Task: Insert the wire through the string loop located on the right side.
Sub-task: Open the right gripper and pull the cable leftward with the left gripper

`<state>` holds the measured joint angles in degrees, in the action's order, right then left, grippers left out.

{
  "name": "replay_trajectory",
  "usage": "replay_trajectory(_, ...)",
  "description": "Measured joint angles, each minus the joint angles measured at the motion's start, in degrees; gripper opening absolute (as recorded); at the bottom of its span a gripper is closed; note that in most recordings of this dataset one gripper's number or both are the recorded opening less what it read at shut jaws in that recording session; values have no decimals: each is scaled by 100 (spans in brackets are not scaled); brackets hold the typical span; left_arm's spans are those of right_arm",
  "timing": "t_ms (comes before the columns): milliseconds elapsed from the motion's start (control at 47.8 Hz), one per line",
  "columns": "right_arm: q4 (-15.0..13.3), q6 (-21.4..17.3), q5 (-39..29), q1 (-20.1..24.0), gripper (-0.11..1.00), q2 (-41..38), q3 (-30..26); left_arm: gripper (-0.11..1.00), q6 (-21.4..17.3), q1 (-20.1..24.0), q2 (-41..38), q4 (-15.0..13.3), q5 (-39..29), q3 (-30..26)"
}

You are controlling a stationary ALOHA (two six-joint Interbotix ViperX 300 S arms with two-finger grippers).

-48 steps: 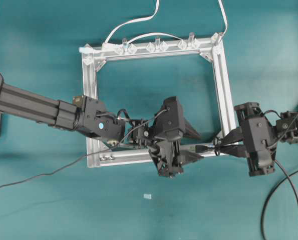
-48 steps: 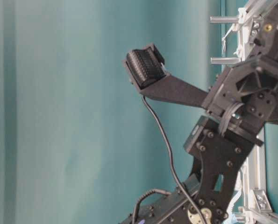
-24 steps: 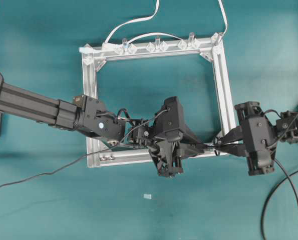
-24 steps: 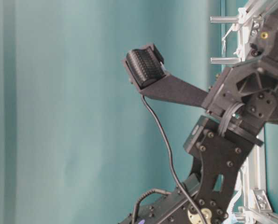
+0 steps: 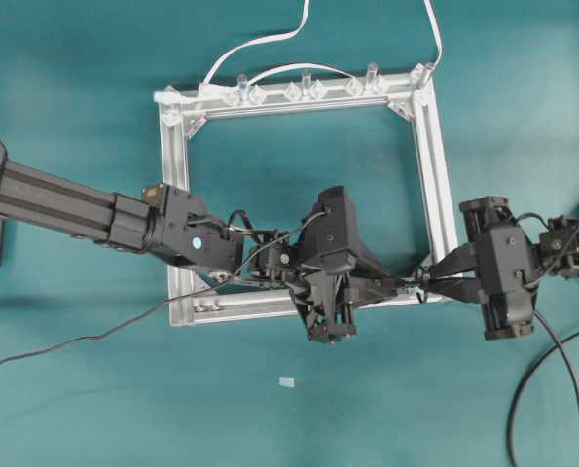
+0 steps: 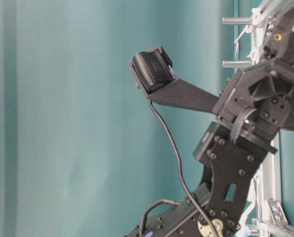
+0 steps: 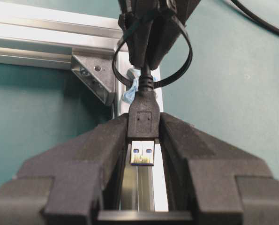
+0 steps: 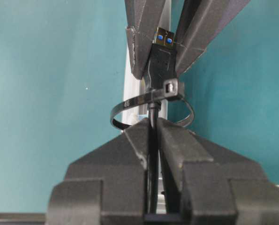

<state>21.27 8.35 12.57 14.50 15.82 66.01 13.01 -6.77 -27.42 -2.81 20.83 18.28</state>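
Handover through loop: left gripper (image 7: 142, 140) is clamping the wire's USB plug (image 7: 142, 123); right gripper (image 8: 153, 140) is pinching the wire (image 8: 153, 154) behind the string loop (image 8: 130, 108) at the aluminium frame (image 5: 443, 175) corner. Next, probably: right releasing, left drawing the cable through

Four camera views of one tabletop.
Overhead looks straight down from afar; table-level sits low, turned sideways; both wrist cameras face each other closely across the aluminium frame (image 7: 45, 42).
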Motion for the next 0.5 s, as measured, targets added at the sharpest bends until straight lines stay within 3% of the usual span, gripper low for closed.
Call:
replay_trajectory(209, 9, 0, -9, -9, 8, 9, 0, 22, 0, 0, 0, 0, 0, -9)
replay_trajectory(314, 9, -9, 0, 0, 32, 35, 9, 22, 0, 0, 0, 0, 0, 0)
replay_trajectory(460, 9, 18, -44, 0, 76, 158, 114, 22, 0, 0, 0, 0, -9, 0)
replay_trajectory(502, 9, 0, -88, 0, 82, 220, 158, 22, 0, -9, 0, 0, -9, 0)
